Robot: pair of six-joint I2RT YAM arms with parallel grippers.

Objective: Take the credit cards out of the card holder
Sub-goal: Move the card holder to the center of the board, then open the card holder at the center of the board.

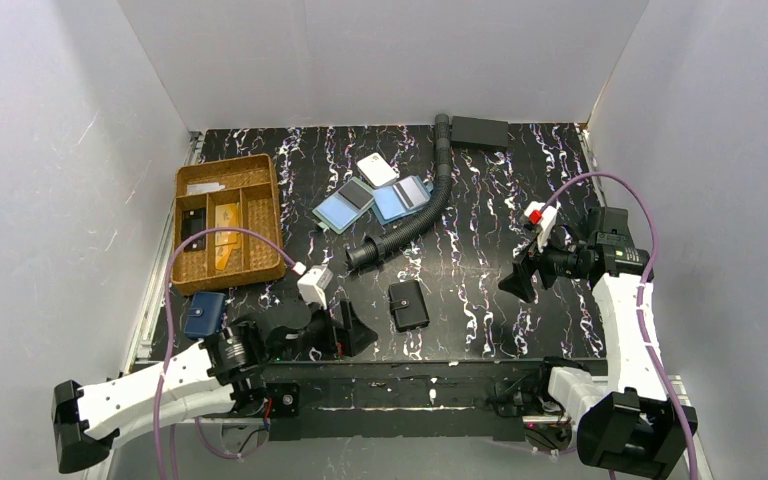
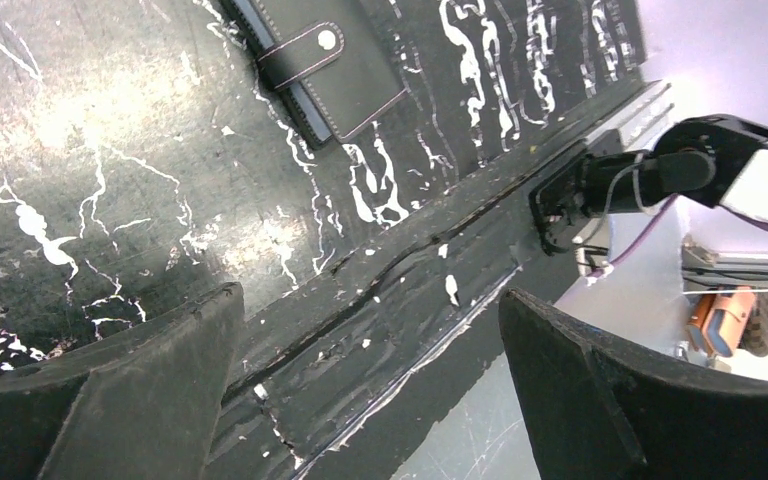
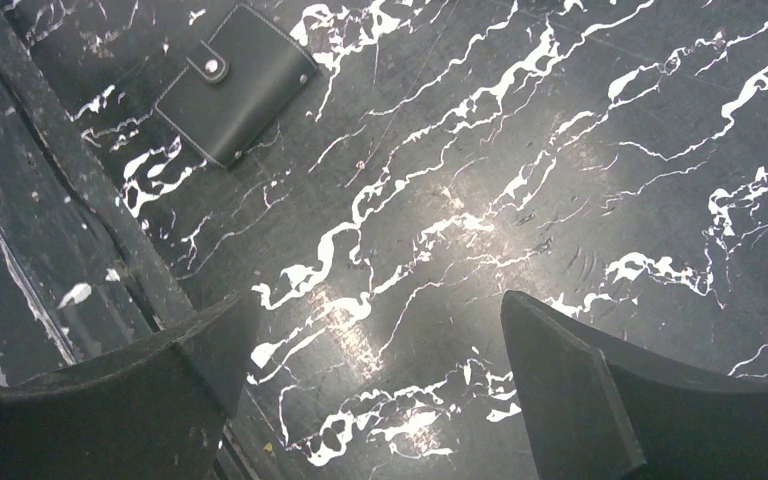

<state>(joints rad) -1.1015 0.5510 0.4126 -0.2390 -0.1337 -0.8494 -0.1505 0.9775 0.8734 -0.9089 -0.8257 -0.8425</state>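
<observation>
Black card holder [image 1: 408, 305]: snapped shut, flat on table [image 1: 480, 300] between arms (cards unseen, likely inside).
Left claw [image 2: 368, 300]: spread, empty, low near front edge.
Right claw [image 3: 370, 300]: spread, empty; probably one pins, other unsnaps.

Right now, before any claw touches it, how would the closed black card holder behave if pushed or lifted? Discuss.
The card holder lies flat and low, so it would probably slide rather than tip or roll. Its strap is snapped shut, so it should stay closed when lifted. The stitched cover looks fairly stiff, not floppy.
</observation>
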